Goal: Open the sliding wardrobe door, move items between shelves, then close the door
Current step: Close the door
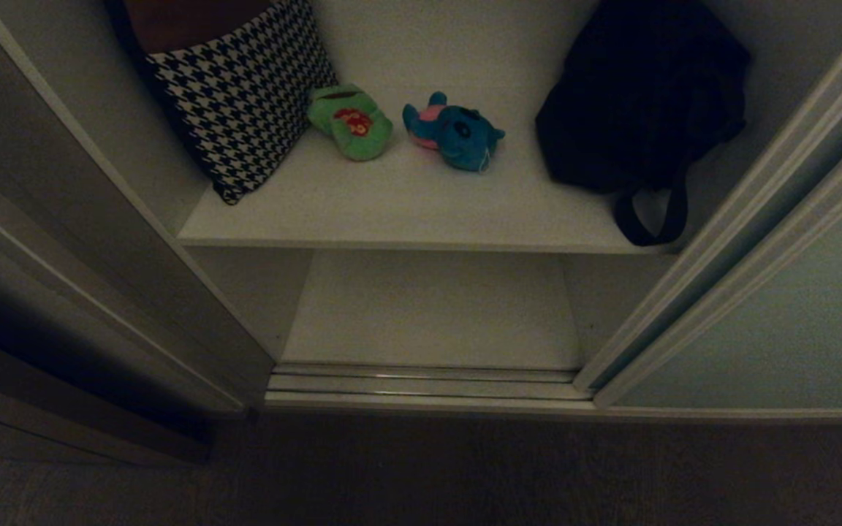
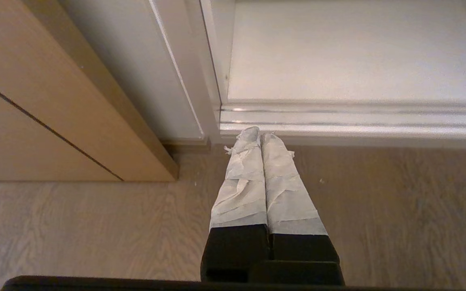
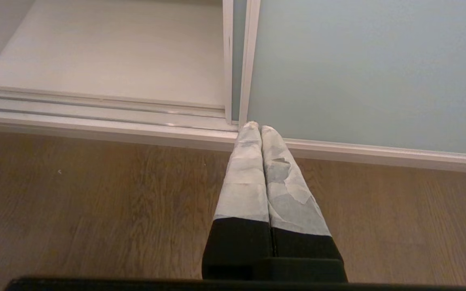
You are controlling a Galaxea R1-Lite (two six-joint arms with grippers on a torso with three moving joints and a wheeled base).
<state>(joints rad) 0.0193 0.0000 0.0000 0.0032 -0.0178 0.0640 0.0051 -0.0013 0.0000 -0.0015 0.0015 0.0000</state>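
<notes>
My left claw (image 2: 260, 135) hangs low and points down and forward, its two tape-wrapped fingers (image 2: 243, 182) pressed flat against each other along their whole length, with nothing between them. My right claw (image 3: 256, 128) has the same pose: its white-wrapped fingers (image 3: 245, 178) meet tip to tip, closed on nothing. Neither arm shows in my head view; both sit parked at my sides.

We lose the black bag's (image 1: 640, 95) top and the houndstooth cushion's (image 1: 242, 95) upper corner past the frame edge above the upper shelf (image 1: 406, 212), which also hides the lower shelf's (image 1: 432, 310) rear.
</notes>
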